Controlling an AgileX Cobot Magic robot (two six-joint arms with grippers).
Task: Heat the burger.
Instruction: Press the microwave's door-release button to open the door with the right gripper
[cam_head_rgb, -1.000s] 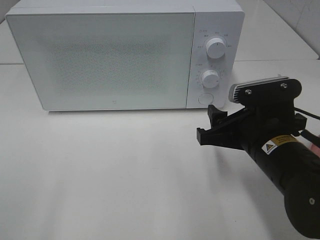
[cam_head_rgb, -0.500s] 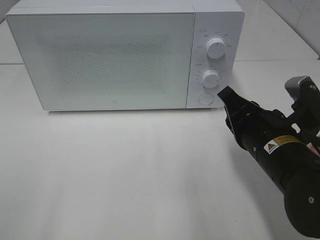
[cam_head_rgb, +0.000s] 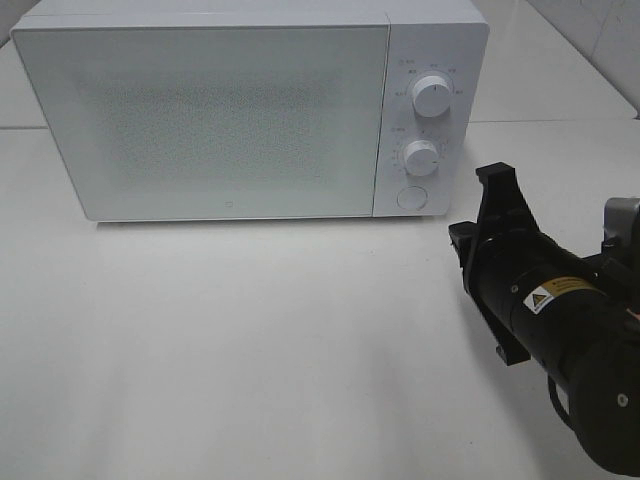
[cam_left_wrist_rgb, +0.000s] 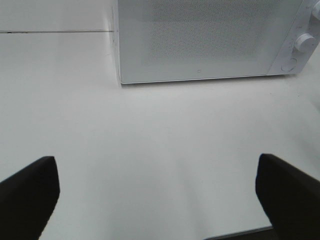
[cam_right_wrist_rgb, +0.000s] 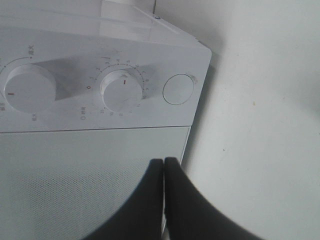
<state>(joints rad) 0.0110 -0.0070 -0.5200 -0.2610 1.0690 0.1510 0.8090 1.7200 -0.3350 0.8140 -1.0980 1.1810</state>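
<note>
Against 1 second ago: right gripper (cam_head_rgb: 497, 174) rolled onto its side and still by the microwave (cam_head_rgb: 200, 110) front, jaws now pressed together on nothing instead of spread. Tip near the round button (cam_head_rgb: 411, 197), above the tabletop (cam_head_rgb: 250, 350). Door shut, 2 dials (cam_head_rgb: 432, 95) as before. Left gripper (cam_left_wrist_rgb: 156, 159) spread wide, empty, high over the tabletop, facing the door. Burger in none of the 3 views; place relative to either gripper impossible to tell.
</note>
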